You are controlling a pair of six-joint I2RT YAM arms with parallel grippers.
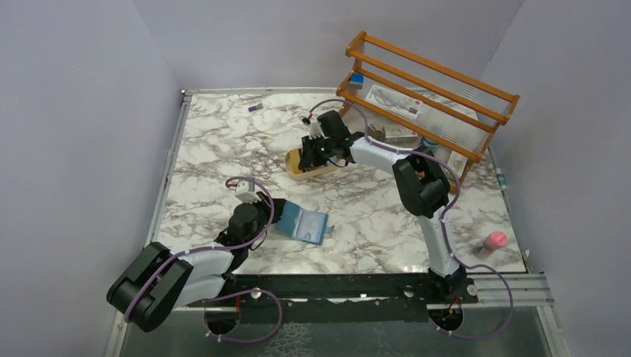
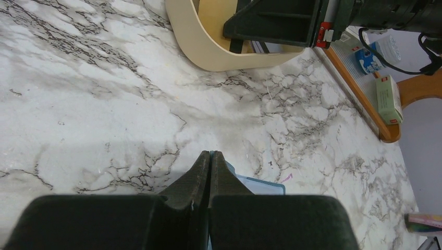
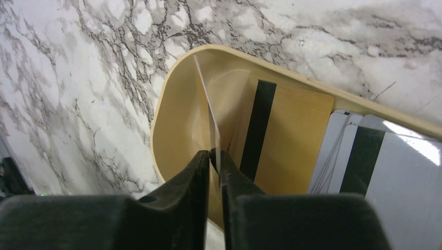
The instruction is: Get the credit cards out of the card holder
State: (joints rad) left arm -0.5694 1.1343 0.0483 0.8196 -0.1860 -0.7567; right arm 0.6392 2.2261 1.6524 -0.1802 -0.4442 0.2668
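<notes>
The left arm lies low and folded. Its left gripper (image 1: 274,218) is pinched tight on the 9 o'clock edge of the card holder (image 1: 305,225), a sliver of teal showing between the ribbed black fingers (image 2: 200,174). The card holder is soft, rectangular and spread open, at 7 o'clock from the centre of the marble-patterned table (image 1: 223,141).

The right arm stretches forward with its elbow raised. Its right gripper (image 3: 213,153) points down into the smooth tan oval tray (image 3: 161,104) at 11 o'clock. Its jaws stand narrow around 1 thin credit card (image 3: 208,109) on edge; whether they press it I cannot tell. A yellow card (image 3: 297,135) with a dark stripe and glossy grey-white cards (image 3: 401,172) lie flat inside.
</notes>
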